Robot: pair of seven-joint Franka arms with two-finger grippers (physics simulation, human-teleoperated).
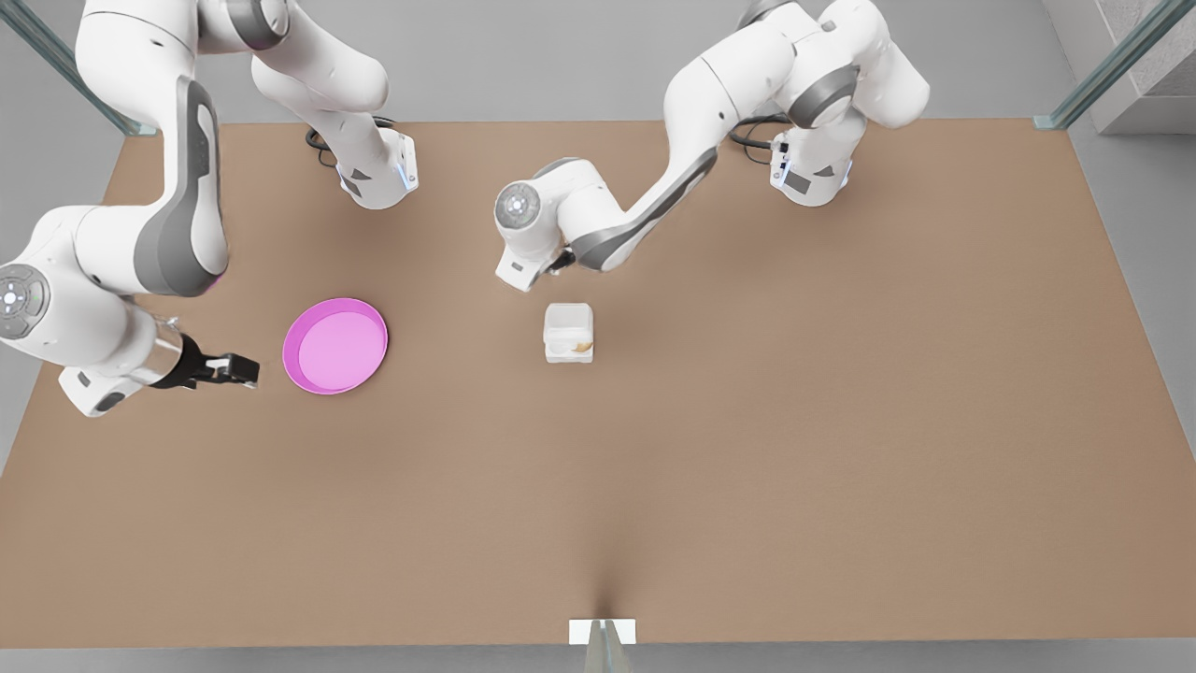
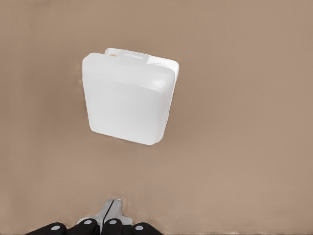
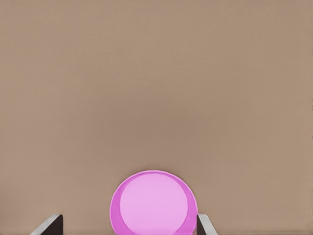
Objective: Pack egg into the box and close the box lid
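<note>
The white box [image 1: 568, 334] sits near the table's middle. Its box lid [image 2: 128, 100] leans over the tray and covers most of it, leaving a strip of tray rim [image 2: 164, 62] showing. The tan egg [image 1: 582, 348] peeks out in the tray corner towards the front view's right. My left gripper [image 2: 111, 215] hangs just behind the box, fingers pressed together and holding nothing, and is tucked under its wrist [image 1: 559, 264] in the front view. My right gripper [image 1: 238, 369] waits open at the front view's left, beside the pink plate.
A round pink plate [image 1: 335, 345] lies on the brown table [image 1: 747, 449] between the right gripper and the box, with nothing on it. A small white block [image 1: 602, 631] sits at the table's near edge.
</note>
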